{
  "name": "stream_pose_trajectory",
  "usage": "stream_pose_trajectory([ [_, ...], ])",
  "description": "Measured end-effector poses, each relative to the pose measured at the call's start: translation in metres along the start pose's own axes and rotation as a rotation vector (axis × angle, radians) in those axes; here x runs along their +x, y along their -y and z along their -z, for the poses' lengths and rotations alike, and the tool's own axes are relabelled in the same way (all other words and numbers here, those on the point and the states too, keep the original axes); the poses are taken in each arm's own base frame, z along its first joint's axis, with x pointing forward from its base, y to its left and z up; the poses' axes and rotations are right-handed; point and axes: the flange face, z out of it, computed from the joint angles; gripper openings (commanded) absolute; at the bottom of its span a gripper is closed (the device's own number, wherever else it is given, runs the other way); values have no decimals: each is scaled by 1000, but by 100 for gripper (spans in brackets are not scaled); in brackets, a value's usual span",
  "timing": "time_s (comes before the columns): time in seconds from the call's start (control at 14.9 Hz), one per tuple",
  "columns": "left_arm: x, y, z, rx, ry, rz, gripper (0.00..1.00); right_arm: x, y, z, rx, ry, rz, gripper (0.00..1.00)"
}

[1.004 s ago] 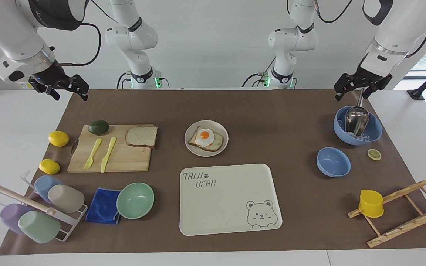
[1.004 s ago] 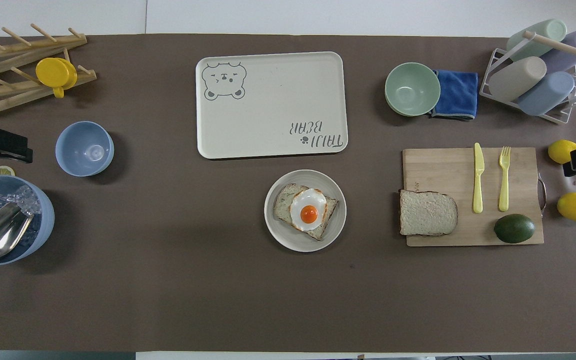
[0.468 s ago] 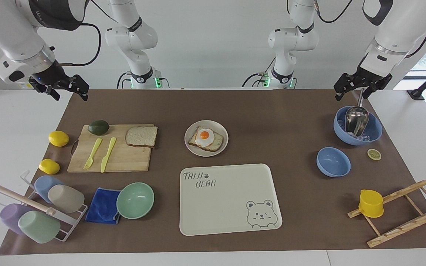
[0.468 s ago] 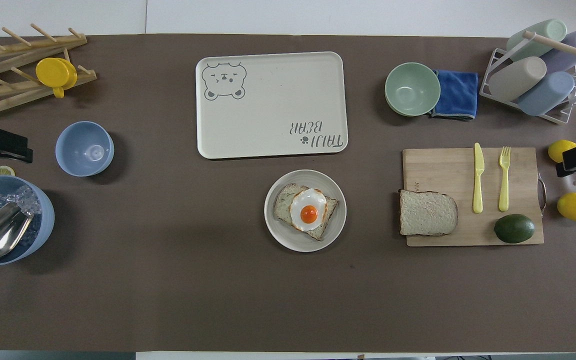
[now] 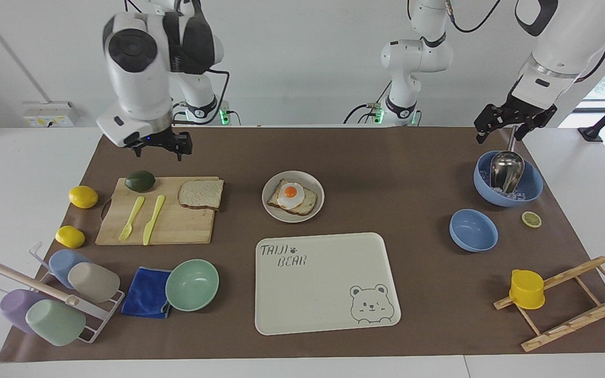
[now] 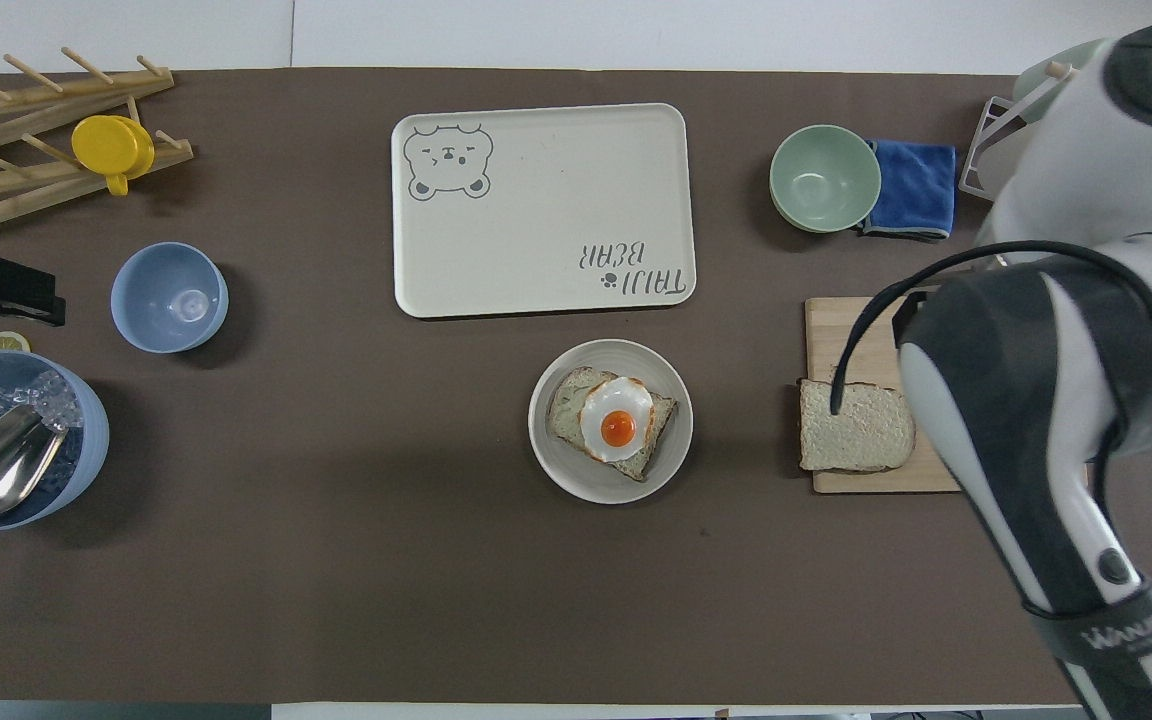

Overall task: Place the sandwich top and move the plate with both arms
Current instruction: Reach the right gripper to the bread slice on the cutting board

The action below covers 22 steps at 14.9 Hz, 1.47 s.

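The sandwich top [image 5: 201, 193], a plain bread slice, lies on the cutting board [image 5: 176, 226] at the corner toward the plate; it also shows in the overhead view [image 6: 856, 426]. The round cream plate [image 5: 319, 202] holds a toast slice with a fried egg [image 5: 291, 195], mid-table, nearer to the robots than the bear tray; the plate shows in the overhead view [image 6: 576, 480] too. My right gripper [image 5: 158, 149] hangs open and empty over the board; the arm hides it in the overhead view. My left gripper [image 5: 507, 131] waits open over the ice bowl's rim.
On the board lie an avocado [image 5: 140, 180], a fork and a knife. The bear tray [image 5: 323, 283], mint-green bowl [image 5: 192, 284] and blue cloth lie farther out. Two lemons, a cup rack, two blue bowls [image 5: 473, 230], a wooden rack with a yellow cup stand at the ends.
My right arm has swung in from the table's end to over the cutting board and now covers much of the board in the overhead view. The left arm has not moved.
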Motion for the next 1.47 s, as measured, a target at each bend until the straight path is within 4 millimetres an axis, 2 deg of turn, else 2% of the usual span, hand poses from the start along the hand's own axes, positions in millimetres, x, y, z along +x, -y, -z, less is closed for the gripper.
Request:
stream_pose_trajectory([
  [0.27,0,0,0,0,0,0,100,20,82,-56,-100,15,-63,100],
  [0.4,0,0,0,0,0,0,100,26,130,-86,-136,-2,-120,100],
  [0.54,0,0,0,0,0,0,100,29,159,-117,-146,-20,-150,100],
  [0.67,0,0,0,0,0,0,100,28,163,-146,-150,-10,-150,100],
  [0.8,0,0,0,0,0,0,100,20,160,-167,-157,12,-146,100],
  [1.14,0,0,0,0,0,0,100,2,154,-187,-152,27,-134,98],
  [1.47,0,0,0,0,0,0,100,-9,151,-204,-156,44,-126,71],
])
